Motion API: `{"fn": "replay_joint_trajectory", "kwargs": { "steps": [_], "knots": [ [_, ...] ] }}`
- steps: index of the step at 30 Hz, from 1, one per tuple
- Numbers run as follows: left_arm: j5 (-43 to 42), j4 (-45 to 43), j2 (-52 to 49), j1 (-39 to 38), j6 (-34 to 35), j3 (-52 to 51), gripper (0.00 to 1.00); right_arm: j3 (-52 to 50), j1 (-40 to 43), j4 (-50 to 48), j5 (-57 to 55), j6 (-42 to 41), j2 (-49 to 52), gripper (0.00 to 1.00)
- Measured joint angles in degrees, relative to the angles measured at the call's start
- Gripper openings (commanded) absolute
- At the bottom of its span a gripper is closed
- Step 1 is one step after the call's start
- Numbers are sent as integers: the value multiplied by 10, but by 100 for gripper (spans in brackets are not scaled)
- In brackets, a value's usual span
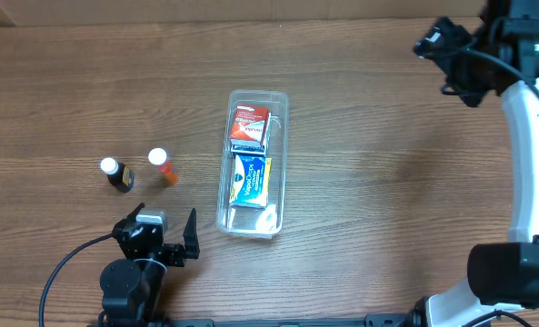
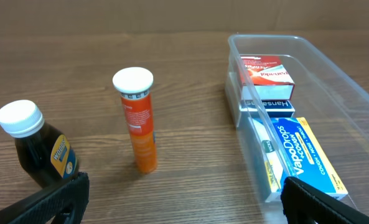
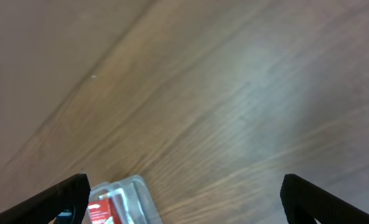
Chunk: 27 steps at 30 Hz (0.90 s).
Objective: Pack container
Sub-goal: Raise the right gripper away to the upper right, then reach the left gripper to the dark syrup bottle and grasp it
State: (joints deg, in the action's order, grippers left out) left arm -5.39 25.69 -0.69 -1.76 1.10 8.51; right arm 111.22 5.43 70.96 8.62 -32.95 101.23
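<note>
The clear plastic container (image 1: pixel 281 136) lies lengthwise mid-table and holds a red box (image 1: pixel 248 119), a dark blue box (image 1: pixel 247 143) and a blue-and-yellow VapoDrops box (image 1: pixel 250 179). It also shows in the left wrist view (image 2: pixel 333 68). An orange tube with a white cap (image 1: pixel 163 166) and a dark bottle with a white cap (image 1: pixel 117 174) stand left of it, seen in the left wrist view as the tube (image 2: pixel 139 121) and the bottle (image 2: pixel 38 152). My left gripper (image 1: pixel 167 225) is open and empty, near the front edge below the tube. My right gripper (image 1: pixel 444 56) is open, high at the far right.
Bare wood-grain table surrounds the container. The right arm's white links (image 1: pixel 528 163) run down the right edge. A black cable (image 1: pixel 64 263) trails from the left arm at the front left. The right wrist view shows the container's far corner (image 3: pixel 125 193).
</note>
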Motion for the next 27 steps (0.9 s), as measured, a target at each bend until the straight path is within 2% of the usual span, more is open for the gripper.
{"fn": "replay_joint_trajectory", "kwargs": {
  "steps": [7, 11, 14, 16, 19, 24, 27],
  "knots": [
    [8, -45, 0, 0, 12, 4, 100, 0, 40, 20, 19, 0, 2, 100],
    [53, -34, -36, 0, 33, 66, 100, 0, 41, 21, 25, 0, 2, 100],
    [101, 0, -118, 0, 41, 167, 100, 0, 41, 20, 26, 0, 2, 100],
    [133, 53, -190, 0, 47, 242, 100, 0, 41, 21, 28, 0, 2, 100],
    [168, 129, -342, 12, 50, 384, 100, 0, 41, 21, 30, 0, 2, 100],
    [132, 251, -568, 42, 52, 648, 100, 0, 41, 21, 30, 0, 2, 100],
    [110, 342, -653, 41, 49, 775, 100, -1, 41, 21, 30, 0, 2, 100]
  ]
}}
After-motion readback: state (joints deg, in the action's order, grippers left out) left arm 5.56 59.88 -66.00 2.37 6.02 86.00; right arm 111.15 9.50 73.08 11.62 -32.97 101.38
